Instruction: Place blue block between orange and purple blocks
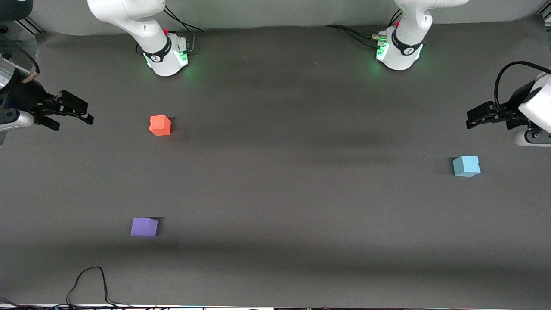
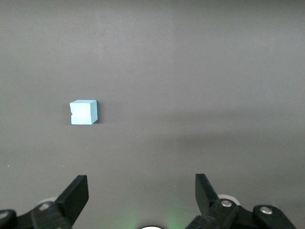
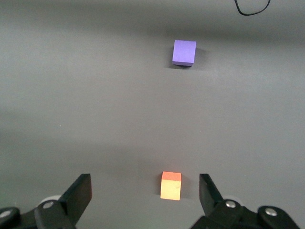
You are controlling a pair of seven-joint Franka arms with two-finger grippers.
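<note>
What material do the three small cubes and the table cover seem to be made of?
The blue block, orange block and purple block look like matte foam or painted wood: flat colour, no shine, and a small nick in the blue block's edge. The table cover looks like dark grey cloth or felt, dull and without reflections.

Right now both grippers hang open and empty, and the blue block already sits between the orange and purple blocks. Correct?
Not quite. The front view shows the blue block alone at the left arm's end, under the left gripper. The orange block and purple block lie near the right gripper. Both grippers are open and empty.
</note>
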